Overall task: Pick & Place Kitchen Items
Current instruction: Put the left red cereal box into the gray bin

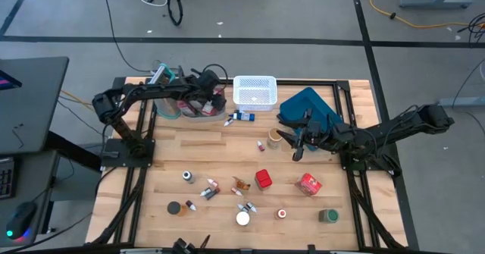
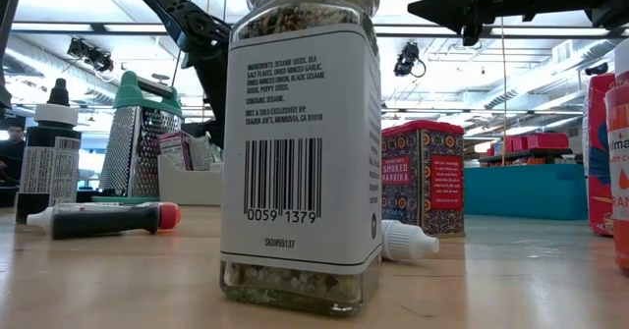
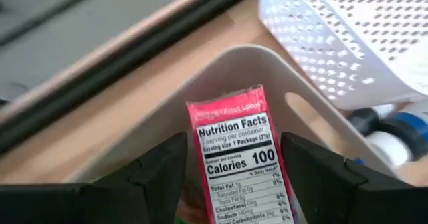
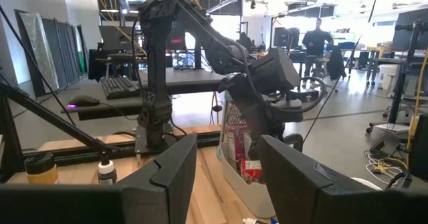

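Currently, left gripper (image 3: 231, 177) has its open jaws around a pink carton (image 3: 239, 154) over the clear bin (image 3: 231, 70).

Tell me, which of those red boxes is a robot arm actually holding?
None yet; the red carton is just between the left gripper's fingers, over the clear bin. The two red boxes lower down sit untouched.

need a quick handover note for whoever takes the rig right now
Left gripper: over the clear bin at the table's back left, jaws on either side of a red carton; not gripped yet.
Right gripper: hangs mid-right by the blue tray, jaws open, empty.
Done: some cartons already in the clear bin.
Left: red cans, jars, small bottles scattered on the front half of the table.
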You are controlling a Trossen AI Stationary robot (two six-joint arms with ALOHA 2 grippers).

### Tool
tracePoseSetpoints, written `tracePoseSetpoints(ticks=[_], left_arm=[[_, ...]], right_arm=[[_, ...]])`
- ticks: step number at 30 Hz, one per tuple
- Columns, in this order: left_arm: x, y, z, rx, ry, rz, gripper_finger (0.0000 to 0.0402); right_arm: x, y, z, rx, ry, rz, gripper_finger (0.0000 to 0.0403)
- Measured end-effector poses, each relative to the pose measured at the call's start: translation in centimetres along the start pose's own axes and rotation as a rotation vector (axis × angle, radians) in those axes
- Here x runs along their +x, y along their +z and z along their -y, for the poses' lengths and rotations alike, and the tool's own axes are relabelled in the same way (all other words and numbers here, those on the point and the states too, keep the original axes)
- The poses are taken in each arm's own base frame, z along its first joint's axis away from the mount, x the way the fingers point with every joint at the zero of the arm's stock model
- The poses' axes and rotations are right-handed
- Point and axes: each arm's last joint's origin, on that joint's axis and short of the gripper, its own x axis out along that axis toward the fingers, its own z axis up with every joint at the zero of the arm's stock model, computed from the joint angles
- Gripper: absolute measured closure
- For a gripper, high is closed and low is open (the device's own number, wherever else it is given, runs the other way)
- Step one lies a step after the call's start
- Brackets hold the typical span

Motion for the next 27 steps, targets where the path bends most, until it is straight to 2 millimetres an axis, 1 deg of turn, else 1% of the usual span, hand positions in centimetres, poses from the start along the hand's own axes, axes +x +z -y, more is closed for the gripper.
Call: tracePoseSetpoints(ticks=[5, 12, 22, 27], left_arm=[[0.02, 0.0, -0.11, 0.002, 0.026, 0.005, 0.0154], [0.01, -0.04, 0.02, 0.029, -0.004, -0.004, 0.0155], [0.05, -0.04, -0.07, 0.024, -0.015, -0.011, 0.0189], [0.02, -0.08, 0.06, 0.034, -0.016, -0.01, 0.0188]], right_arm=[[0.0, -0.01, 0.0, -0.001, 0.0, -0.001, 0.023], [0.0, -0.02, 0.0, -0.001, 0.0, -0.002, 0.023], [0.0, -0.02, 0.0, -0.001, 0.0, -0.002, 0.023], [0.0, -0.02, 0.0, -0.001, 0.0, -0.002, 0.023]])
